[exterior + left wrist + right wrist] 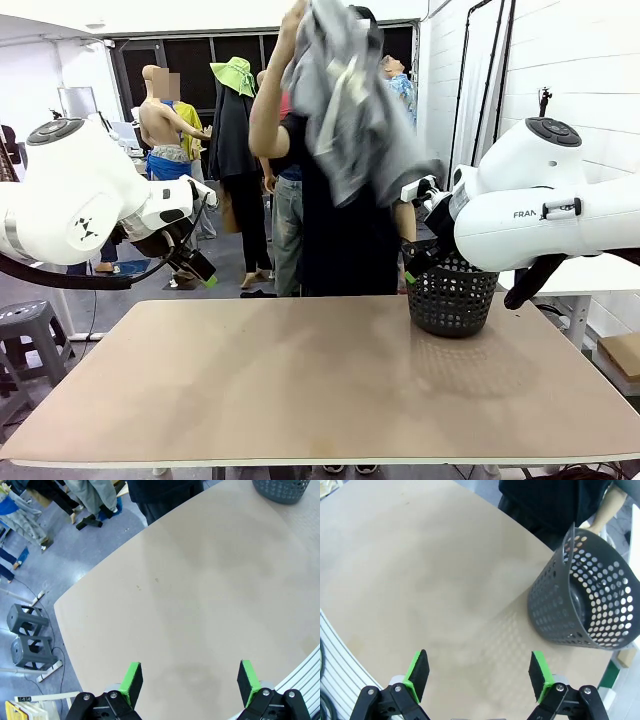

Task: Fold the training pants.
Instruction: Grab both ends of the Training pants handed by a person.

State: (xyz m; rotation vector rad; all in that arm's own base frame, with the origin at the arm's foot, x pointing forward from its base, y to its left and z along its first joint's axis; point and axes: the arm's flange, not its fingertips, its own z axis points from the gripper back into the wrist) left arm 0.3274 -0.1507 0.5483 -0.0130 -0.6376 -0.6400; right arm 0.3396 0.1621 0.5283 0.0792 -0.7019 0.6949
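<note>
Training pants (pixel 345 110): light grey soft cloth, bunched into a loose bundle with deep folds. A paler strip runs through the middle of the bundle. No print or label can be read on them. They are held high in the air at the far side, centre to slightly right, by a person in dark clothes. The person's raised hand (pixel 293 25) grips the top of the bundle and the lower part hangs at chest level. The pants are well above the table (pixel 300 380) and not touching it.

Black mesh basket (pixel 452 300) stands at the far right of the table, just to the right of the person.

Left gripper (pixel 200 268): raised above the far left of the table, touching nothing. In the left wrist view its green pads stand wide apart (pixel 187 672) with only bare tabletop (pixel 200 590) between them.

Right gripper (pixel 418 262): just beside the basket's rim on its left, partly hidden by its own arm. In the right wrist view the fingers are spread wide (pixel 480 672) and hold nothing. The basket (pixel 585 605) lies beyond them to the right.

Writing: "FRAN" on the right arm's white shell (pixel 530 213), with the rest cut off.
</note>
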